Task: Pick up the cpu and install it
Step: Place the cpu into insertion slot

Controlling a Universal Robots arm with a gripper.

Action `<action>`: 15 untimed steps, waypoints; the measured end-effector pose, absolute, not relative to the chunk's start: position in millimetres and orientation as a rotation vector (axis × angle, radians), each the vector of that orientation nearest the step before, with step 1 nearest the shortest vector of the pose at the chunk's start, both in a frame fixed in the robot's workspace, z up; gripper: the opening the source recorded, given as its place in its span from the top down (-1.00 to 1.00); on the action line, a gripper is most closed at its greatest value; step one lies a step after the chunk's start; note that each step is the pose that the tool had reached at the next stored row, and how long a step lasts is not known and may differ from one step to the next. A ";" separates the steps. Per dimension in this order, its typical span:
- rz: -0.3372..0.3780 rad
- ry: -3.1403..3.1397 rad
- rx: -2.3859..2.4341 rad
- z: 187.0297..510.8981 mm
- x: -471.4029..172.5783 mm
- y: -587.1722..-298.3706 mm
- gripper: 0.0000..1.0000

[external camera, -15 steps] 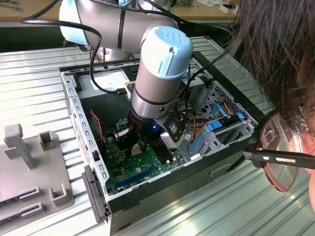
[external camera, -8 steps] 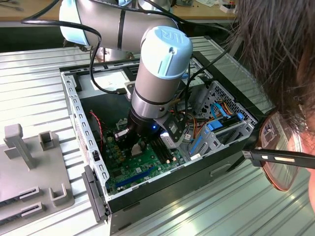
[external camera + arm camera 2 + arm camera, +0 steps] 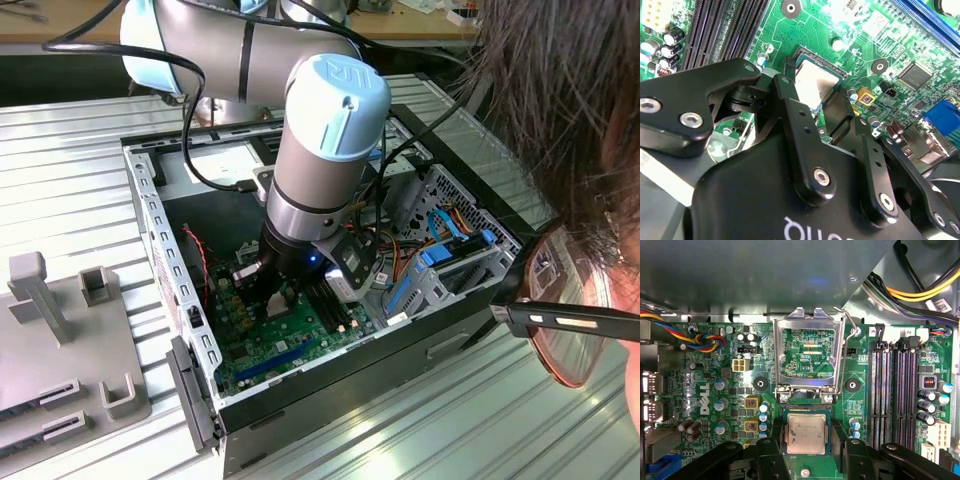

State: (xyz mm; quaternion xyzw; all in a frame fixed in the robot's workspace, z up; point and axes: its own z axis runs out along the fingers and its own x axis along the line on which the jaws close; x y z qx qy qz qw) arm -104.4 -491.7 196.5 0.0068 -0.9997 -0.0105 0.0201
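The cpu [image 3: 807,434], a small square chip with a dull grey top, lies flat in the socket on the green motherboard [image 3: 705,390]. My gripper [image 3: 807,442] straddles it, black fingers [image 3: 771,452] close against two opposite edges. The second wrist view also has the cpu [image 3: 816,82] between the fingers [image 3: 790,102] of my gripper [image 3: 817,100]. The shiny hinged socket frame [image 3: 807,319] stands swung up beyond the chip. In the exterior view my gripper [image 3: 272,292] reaches down into the open computer case [image 3: 150,220], low over the motherboard [image 3: 290,345].
Long black memory slots [image 3: 895,395] run beside the socket. Coloured cable bundles [image 3: 710,342] and case walls crowd the board. A person's head [image 3: 570,120] leans in at the exterior view's right. Grey fixtures [image 3: 60,300] stand on the table at its left.
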 end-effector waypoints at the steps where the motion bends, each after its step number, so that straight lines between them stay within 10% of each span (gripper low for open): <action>1: -0.033 -3.101 0.021 196.2 -104.4 -491.7 0.06; 15: -0.033 -3.101 0.021 195.7 -104.3 -491.6 0.06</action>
